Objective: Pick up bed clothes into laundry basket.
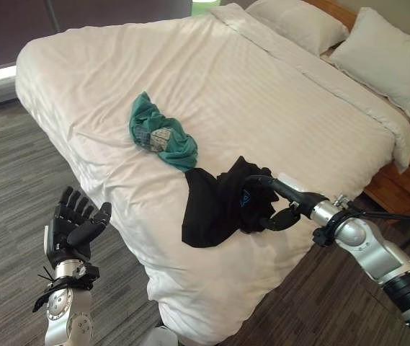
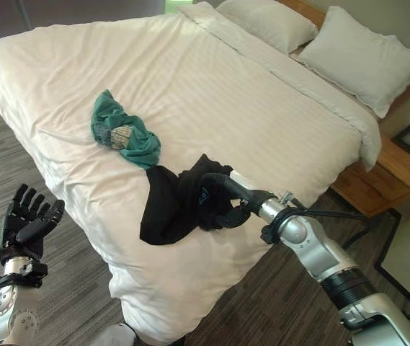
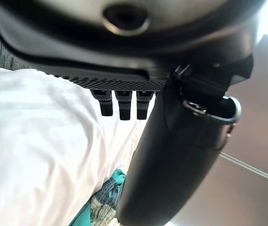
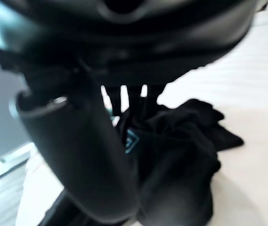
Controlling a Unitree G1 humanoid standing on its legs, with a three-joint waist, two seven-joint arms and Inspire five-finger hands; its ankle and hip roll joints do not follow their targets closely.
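the step in hand looks like the first grasp: taking hold of a garment near the bed's near corner before it can be carried off to a laundry basket.

nearest, the left hand [image 1: 75,225] is raised beside the bed over the grey floor [image 1: 17,180], fingers straight and spread, holding nothing.

just past it, the right hand [image 1: 273,205] reaches in over the near part of the bed [image 1: 262,94] and is on the black garment [image 1: 208,209]. its fingers arch over the bunched top of the cloth and the thumb curls in from below (the right wrist view shows the fingers at the dark fabric, though whether they have closed on a fold, and how firmly, i cannot tell). the next move would call for making sure of a full hold on a fold and lifting straight up so the trailing part comes clear of the white sheet, then finding the basket.

the black garment lies crumpled, one flat flap spread toward the bed's edge and a heaped part under the hand, with a small teal mark on it. it looks soft and limp and would likely dangle when raised.

farther on, just beside its upper end, a teal garment [image 1: 163,133] sits in a wadded ball with a patterned patch showing. it is untouched. two pillows [image 1: 385,58] rest at the far head of the bed.
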